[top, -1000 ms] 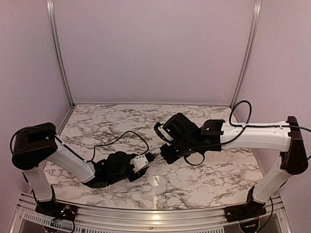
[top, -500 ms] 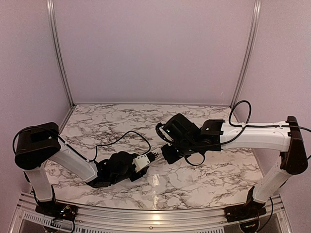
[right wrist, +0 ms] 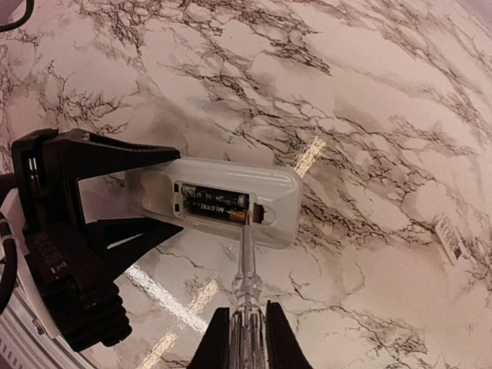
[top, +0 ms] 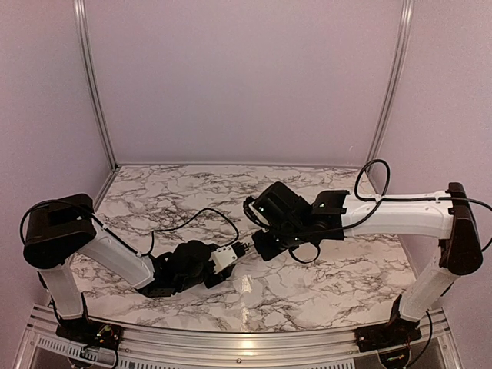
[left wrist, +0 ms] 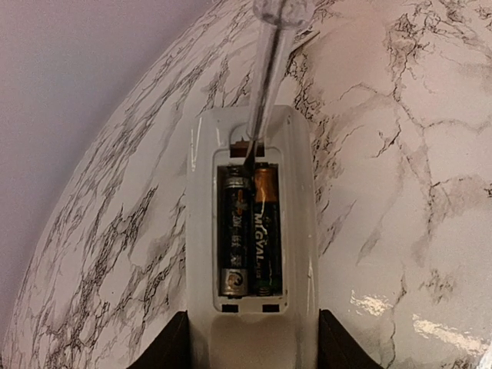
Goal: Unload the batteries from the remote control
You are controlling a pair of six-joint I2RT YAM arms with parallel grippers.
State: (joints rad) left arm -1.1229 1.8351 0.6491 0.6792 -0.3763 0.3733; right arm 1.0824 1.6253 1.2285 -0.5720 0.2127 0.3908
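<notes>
My left gripper [left wrist: 254, 350] is shut on the white remote control [left wrist: 201, 231] and holds it by its near end, with the open battery bay facing up. Two dark batteries [left wrist: 236, 231] [left wrist: 267, 231] lie side by side in the bay. My right gripper [right wrist: 247, 338] is shut on a clear-handled tool [right wrist: 246, 300]. The tool's thin tip touches the far end of the bay by the copper-tipped battery [right wrist: 217, 209]. In the top view the two grippers [top: 231, 255] [top: 257, 247] meet at mid table.
A thin pale streak of reflected light shows on the marble table [top: 323, 292] just in front of the grippers. It also shows in the right wrist view [right wrist: 448, 237]. Black cables loop behind both wrists.
The right gripper with the tool has sunk slightly. The left gripper with the remote has sunk a little.
</notes>
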